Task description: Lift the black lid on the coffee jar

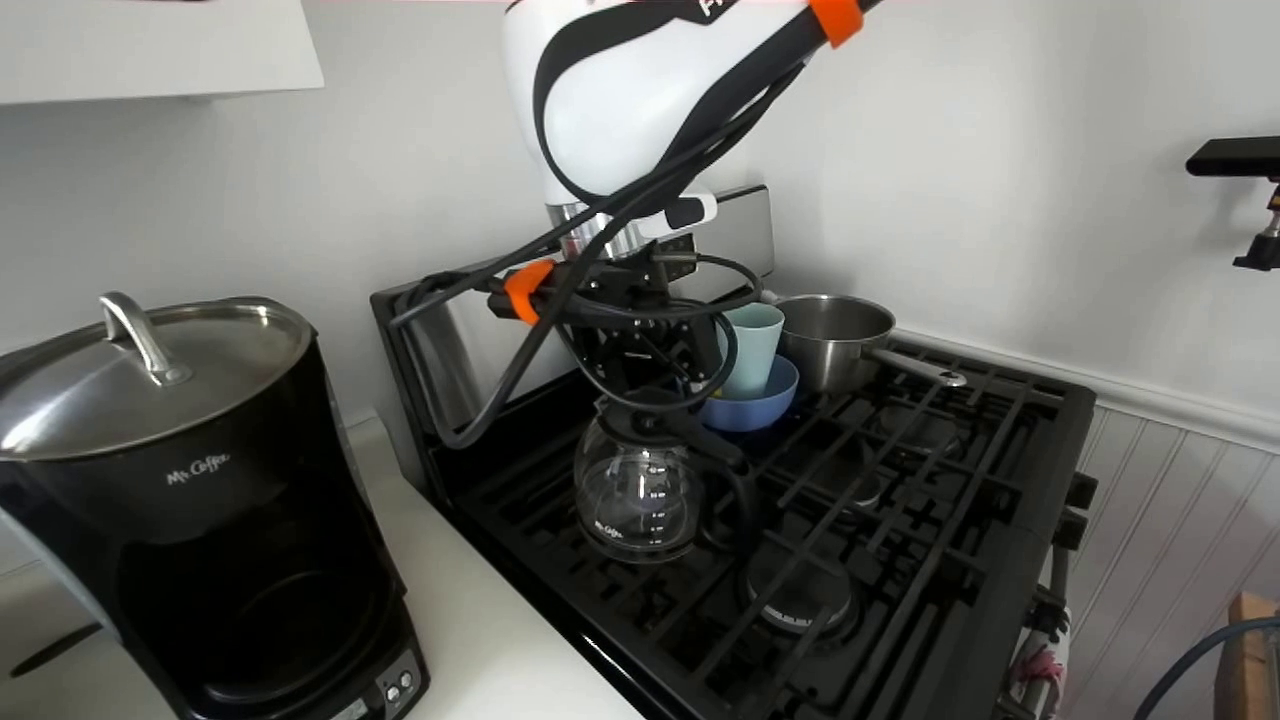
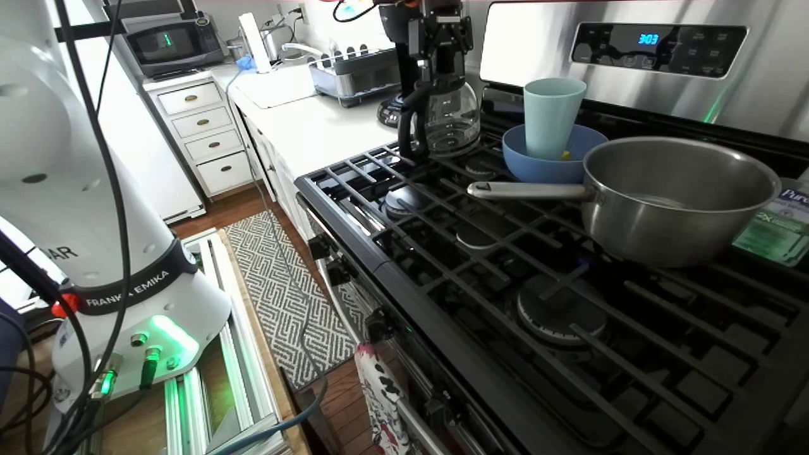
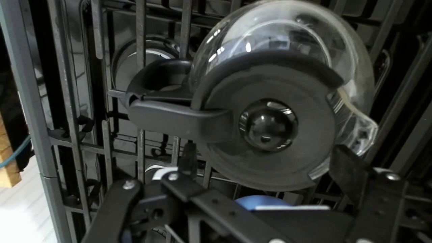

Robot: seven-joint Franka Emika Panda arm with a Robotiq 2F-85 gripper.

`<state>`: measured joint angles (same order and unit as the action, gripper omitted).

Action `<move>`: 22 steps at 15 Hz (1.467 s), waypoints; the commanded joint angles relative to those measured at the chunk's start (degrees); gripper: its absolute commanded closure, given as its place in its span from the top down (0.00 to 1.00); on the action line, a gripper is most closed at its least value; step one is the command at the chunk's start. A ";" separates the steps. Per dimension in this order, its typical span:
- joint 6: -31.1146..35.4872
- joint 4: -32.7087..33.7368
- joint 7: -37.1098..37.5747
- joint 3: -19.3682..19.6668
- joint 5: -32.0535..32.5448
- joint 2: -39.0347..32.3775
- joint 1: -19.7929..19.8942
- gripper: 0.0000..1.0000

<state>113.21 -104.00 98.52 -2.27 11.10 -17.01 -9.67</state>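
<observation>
The coffee jar, a clear glass carafe (image 1: 625,500), stands upright on the stove grate; it also shows in an exterior view (image 2: 456,120) and the wrist view (image 3: 290,37). The round black lid (image 3: 314,118) sits on its mouth, with a dark domed centre. The black handle (image 3: 158,116) points left in the wrist view, its tab reaching over the lid's edge. My gripper (image 3: 265,155) is open, its two fingers apart near opposite sides of the lid. In both exterior views the gripper (image 1: 648,375) (image 2: 442,54) is right above the jar. Whether a finger touches the lid cannot be told.
A blue bowl (image 1: 750,408) with a teal cup (image 2: 553,117) in it stands close beside the jar. A steel pot (image 2: 676,215) is beyond it, its handle over the grate. A coffee machine (image 1: 200,500) stands on the white counter (image 1: 500,630). The stove's back panel (image 2: 537,44) is behind.
</observation>
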 commanded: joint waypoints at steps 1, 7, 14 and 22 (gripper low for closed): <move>-5.00 2.57 -1.99 -0.18 -0.91 -0.80 -0.43 1.00; -13.28 4.35 -7.28 -0.72 -1.92 0.17 -0.19 1.00; -18.12 4.32 -10.55 -0.75 -1.65 1.19 -0.20 1.00; -18.84 0.01 -10.45 -0.98 -0.92 6.50 -0.22 1.00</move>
<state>94.79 -100.63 88.71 -3.00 10.57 -14.44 -9.85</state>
